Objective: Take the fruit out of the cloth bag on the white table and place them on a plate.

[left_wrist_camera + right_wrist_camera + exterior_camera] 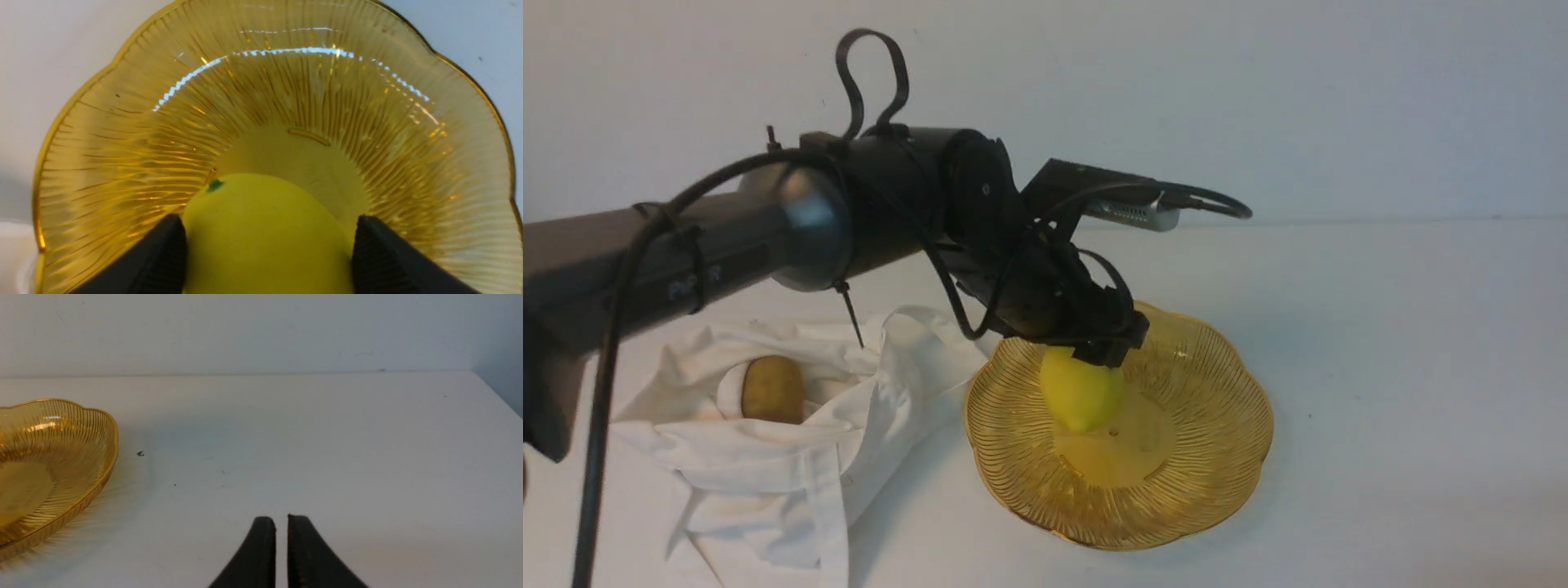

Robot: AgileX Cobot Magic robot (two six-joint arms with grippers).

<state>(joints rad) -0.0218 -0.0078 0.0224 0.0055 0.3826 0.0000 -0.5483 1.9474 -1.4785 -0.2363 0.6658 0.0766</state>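
The robot's left gripper (269, 241) has its open fingers around a yellow lemon (265, 237) on the amber plate (1209, 457) on a white table (1405, 408). Beside the plate, on the left, a brown potato (773, 389) lies in the open white cloth bag (760, 482). The right gripper (281, 520) shows its fingertips close together, a narrow gap between them, with the pale wall (245, 330) beyond.

Blk left arm (898, 204) w/ loose blk cables (598, 408), silvery cam (1131, 214).
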